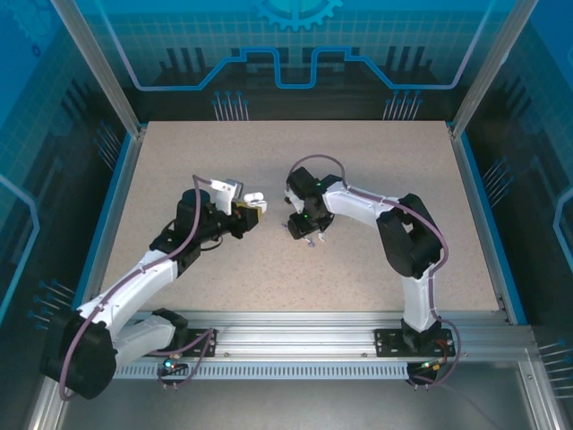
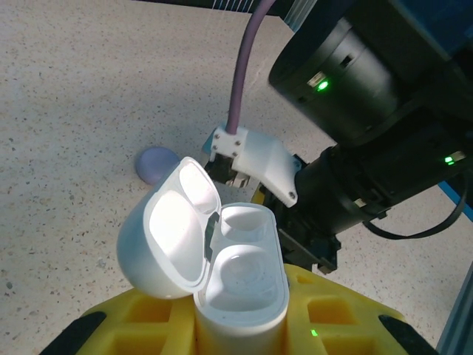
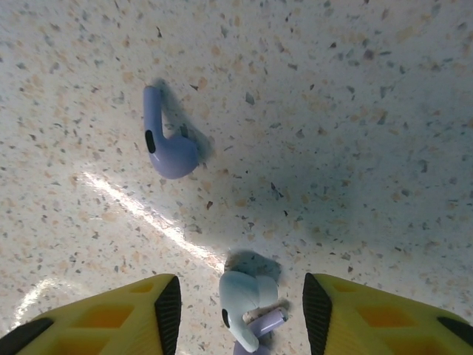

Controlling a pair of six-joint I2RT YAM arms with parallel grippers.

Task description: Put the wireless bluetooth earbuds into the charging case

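**A:** Where does the right gripper [image 3: 240, 299] stand?

**B:** Open. Its yellow fingers [image 3: 111, 319] sit on either side of the pale earbud [image 3: 238, 293] at the bottom centre of the right wrist view, and they touch nothing. A lavender stem [image 3: 264, 324] pokes out beneath that earbud; I can't tell whether it belongs to it or is another piece. The lavender earbud [image 3: 168, 144] lies apart at upper left on the speckled tabletop [image 3: 355, 111].

**A:** And the charging case [image 2: 244, 314]?

**B:** It's clamped upright in the left gripper [image 2: 236, 342], low in the left wrist view. The lid [image 2: 174, 237] is hinged back, and the two smooth moulded wells [image 2: 238, 274] look empty.

**A:** So the pick comes first. Any advice?

**B:** I'd close across the bulb, not the stem. It's tiny, glossy, rounded plastic, and an off-centre pinch would likely squirt it out. Go low to the tabletop, squeeze gently, then carry it stem-down over the matching well.

**A:** What's the risk?

**B:** The case is slick too, so pressing hard could tip it in the grip.
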